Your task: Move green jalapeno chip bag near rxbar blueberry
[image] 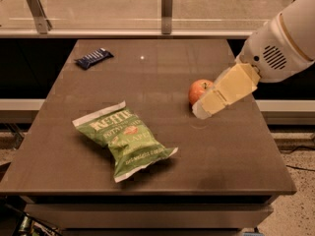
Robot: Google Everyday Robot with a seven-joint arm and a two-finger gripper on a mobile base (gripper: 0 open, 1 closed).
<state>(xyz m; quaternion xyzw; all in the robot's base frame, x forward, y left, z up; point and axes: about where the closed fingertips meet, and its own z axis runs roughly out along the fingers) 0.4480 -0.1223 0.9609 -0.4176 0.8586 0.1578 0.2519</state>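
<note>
The green jalapeno chip bag (125, 139) lies flat on the brown table (162, 77), near its front edge and left of centre. The rxbar blueberry (94, 58) is a small navy bar at the table's far left corner, well apart from the bag. My gripper (203, 109) reaches in from the right on a white arm, its cream-coloured end pointing down-left. It hangs over the table right of centre, partly in front of a red apple, well to the right of the bag.
A red apple (198, 90) sits right of centre, partly covered by the gripper. A glass rail with metal posts (167, 5) runs behind the table. The floor drops away past the table's right and front edges.
</note>
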